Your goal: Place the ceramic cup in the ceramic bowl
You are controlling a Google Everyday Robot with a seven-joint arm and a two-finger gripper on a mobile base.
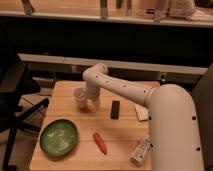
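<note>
The white ceramic cup (pixel 79 96) stands upright on the wooden table (pixel 125 135), toward its back left. My gripper (pixel 88 102) hangs down from the white arm right at the cup's right side, at the cup's height. The green ceramic bowl (pixel 59 137) lies at the front left of the table, well in front of the cup, with nothing in it.
A small black block (pixel 115 109) lies right of the gripper. A red chili-shaped thing (pixel 100 142) lies in front of it. A white box is at the front right. A black office chair (pixel 15 107) stands left of the table.
</note>
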